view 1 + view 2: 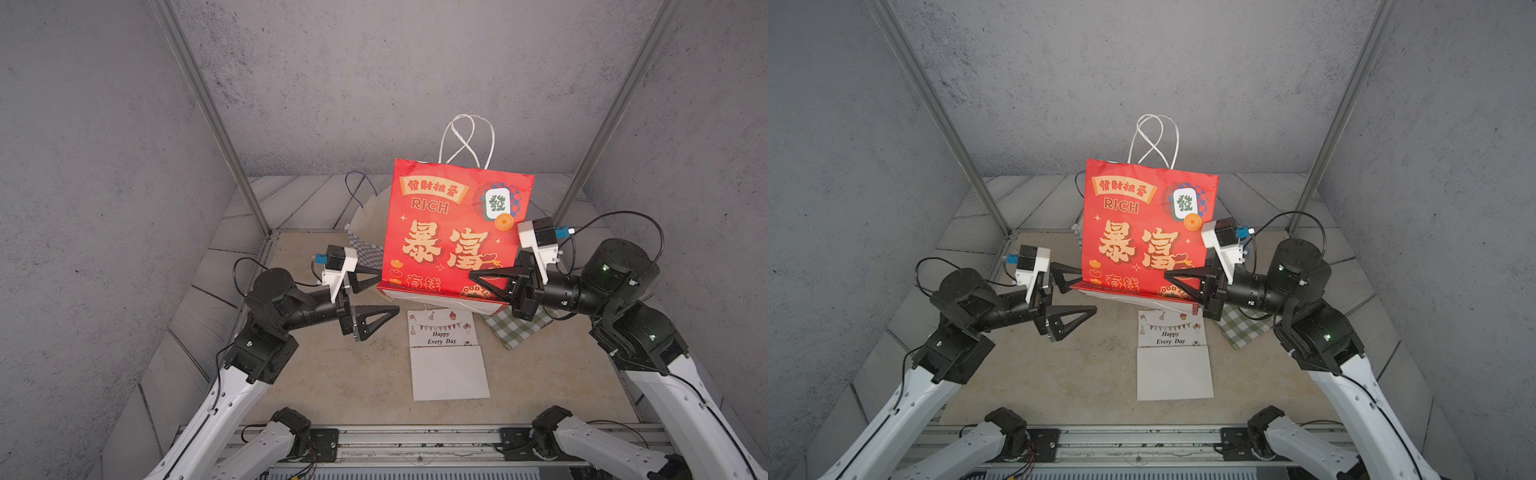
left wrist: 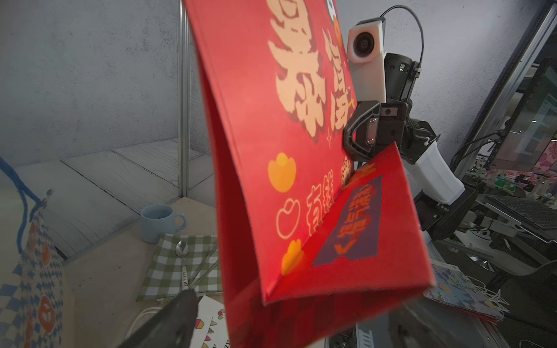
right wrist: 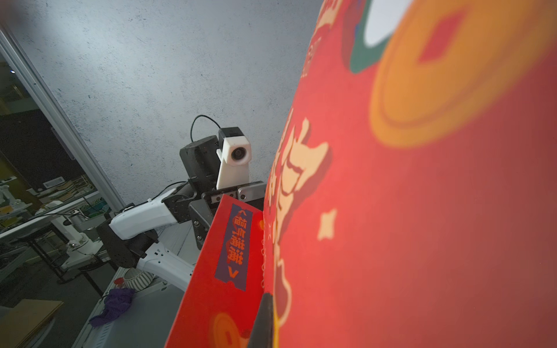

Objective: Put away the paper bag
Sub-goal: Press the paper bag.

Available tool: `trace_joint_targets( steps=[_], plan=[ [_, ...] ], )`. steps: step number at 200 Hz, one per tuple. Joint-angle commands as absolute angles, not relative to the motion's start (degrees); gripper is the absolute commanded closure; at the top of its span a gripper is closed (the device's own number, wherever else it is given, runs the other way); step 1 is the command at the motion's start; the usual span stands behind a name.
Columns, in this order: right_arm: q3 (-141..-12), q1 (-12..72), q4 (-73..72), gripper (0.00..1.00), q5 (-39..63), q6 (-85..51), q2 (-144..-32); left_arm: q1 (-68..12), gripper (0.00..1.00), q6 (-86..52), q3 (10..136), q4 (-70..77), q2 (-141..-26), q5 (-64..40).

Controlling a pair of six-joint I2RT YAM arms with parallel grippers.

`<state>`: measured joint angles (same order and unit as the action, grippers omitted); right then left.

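Note:
The red paper bag (image 1: 453, 232) (image 1: 1142, 228), printed with gold characters and "RICH", stands upright above the table in both top views, its white handles (image 1: 469, 141) on top. My right gripper (image 1: 478, 276) (image 1: 1169, 275) is shut on the bag's lower right part, near the folded-up bottom flap (image 2: 361, 241); one finger (image 3: 265, 319) lies against the red paper. My left gripper (image 1: 388, 289) (image 1: 1088, 289) is open wide at the bag's lower left corner, which sits between its spread fingers (image 2: 168, 319) without being pinched. One left finger is partly hidden behind the bag in the top views.
A blue-and-white checked bag (image 1: 365, 232) stands behind the red one to the left. A white "Happy Every Day" bag (image 1: 444, 353) lies flat in front. A green checked cloth (image 1: 515, 328) with a spoon (image 2: 182, 253) and a blue mug (image 2: 159, 221) lie under the right arm.

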<state>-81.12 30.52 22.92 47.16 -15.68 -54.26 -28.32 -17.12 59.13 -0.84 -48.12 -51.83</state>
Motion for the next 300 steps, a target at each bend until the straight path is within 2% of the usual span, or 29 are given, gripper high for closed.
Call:
trace_joint_targets(
  steps=[1, 41, 76, 89, 126, 160, 171, 188, 214, 219, 229, 237, 258, 278, 300],
  plan=[
    [-81.2, 30.5, 21.62, 1.0, 52.18, -16.66, -53.48, -28.48, 0.01, -15.2, 61.2, 1.52, -48.56, -51.48],
    [-80.52, 30.5, 19.52, 1.0, 59.62, -17.96, -53.6, -28.48, 0.01, -18.17, 63.34, 3.24, -50.95, -56.16],
    [-80.55, 30.47, 20.75, 1.0, 60.47, -16.49, -53.65, -28.47, 0.0, -25.95, 63.92, 10.36, -51.97, -61.05],
    [-80.6, 30.48, 20.42, 1.0, 60.55, -16.31, -53.93, -28.56, 0.03, -29.34, 63.83, 13.86, -52.5, -62.78],
    [-81.37, 30.47, 19.36, 1.0, 60.59, -16.44, -54.83, -29.24, 0.32, -35.04, 63.67, 18.7, -54.19, -64.07],
    [-81.58, 30.49, 19.07, 0.99, 58.79, -16.19, -55.01, -29.71, 0.68, -35.41, 63.32, 19.5, -54.06, -63.67],
    [-81.74, 30.45, 19.45, 0.95, 57.44, -15.91, -55.06, -29.79, 0.78, -35.35, 63.34, 19.51, -53.81, -63.49],
    [-81.44, 30.5, 20.96, 0.88, 53.85, -14.91, -54.93, -29.79, 1.0, -34.75, 63.11, 18.89, -53.53, -63.2],
    [-81.55, 30.52, 23.01, 0.88, 50.67, -14.09, -55.22, -29.79, 1.0, -33.61, 62.41, 17.67, -52.89, -62.28],
    [-81.64, 30.49, 22.9, 0.85, 50.07, -14.27, -55.28, -29.79, 1.0, -33.48, 62.31, 17.43, -52.82, -62.19],
    [-81.94, 30.5, 23.18, 0.68, 48.09, -14.14, -55.01, -29.84, 1.0, -32.77, 62.17, 16.72, -52.58, -61.86],
    [-82.68, 30.5, 24.18, 0.59, 45.31, -13.26, -54.68, -29.8, 1.0, -31.47, 62.22, 15.38, -52.34, -61.23],
    [-84.03, 30.49, 27.52, 0.33, 32.42, -8.74, -52.09, -29.79, 1.0, -26.65, 62.19, 11.48, -51.1, -58.74],
    [-82.13, 30.45, 27.54, 0.22, 19.61, -5.98, -47.18, -29.79, 1.0, -24.39, 62.13, 10.47, -49.86, -56.44],
    [-77.08, 30.45, 27.48, 0.19, 6.06, -1.7, -40.79, -29.79, 1.0, -23.52, 62.03, 10.57, -48.9, -54.96]
  ],
)
